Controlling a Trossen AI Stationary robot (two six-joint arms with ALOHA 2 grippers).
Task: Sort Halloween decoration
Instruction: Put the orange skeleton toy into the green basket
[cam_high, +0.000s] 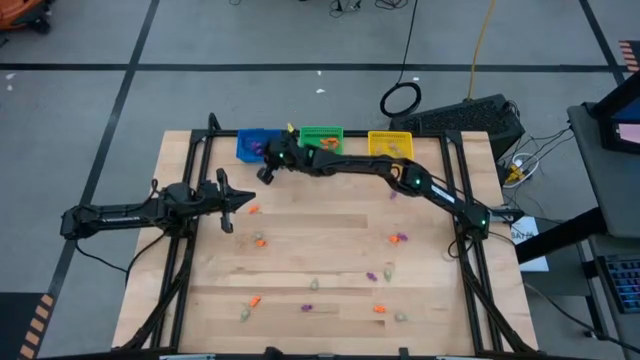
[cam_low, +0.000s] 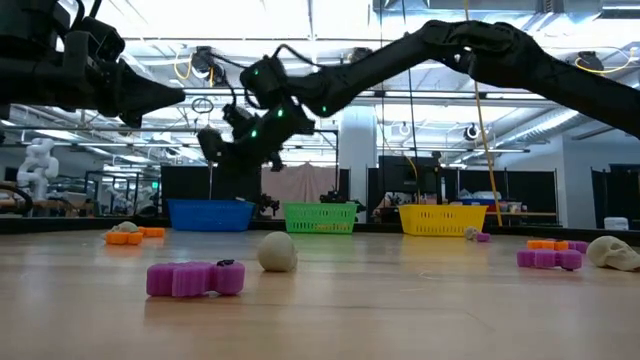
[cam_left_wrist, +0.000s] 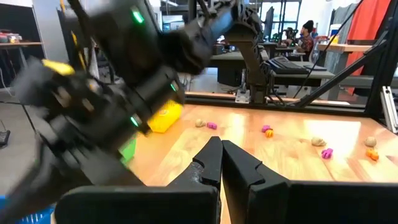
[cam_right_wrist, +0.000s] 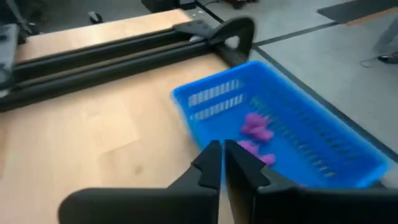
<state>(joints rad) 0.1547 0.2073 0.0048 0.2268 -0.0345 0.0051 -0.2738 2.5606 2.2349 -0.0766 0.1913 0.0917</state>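
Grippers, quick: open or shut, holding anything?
Left gripper: shut, empty.
Right gripper: shut, empty, by the blue plastic bin.

The worktop (cam_high: 330, 255) is pale wood with a plank grain. Three bins stand in a row — blue bin (cam_high: 256, 144), green bin (cam_high: 321, 137), yellow bin (cam_high: 390, 144). Purple trinkets (cam_right_wrist: 256, 127) lie inside the blue one. Scattered trinkets show three colours — purple (cam_low: 195, 278), orange (cam_low: 151, 232) and pale beige (cam_low: 277, 251). Both arms are black, the right arm (cam_high: 400, 178) dotted with green lights. The floor (cam_high: 250, 90) is grey with dark lines.
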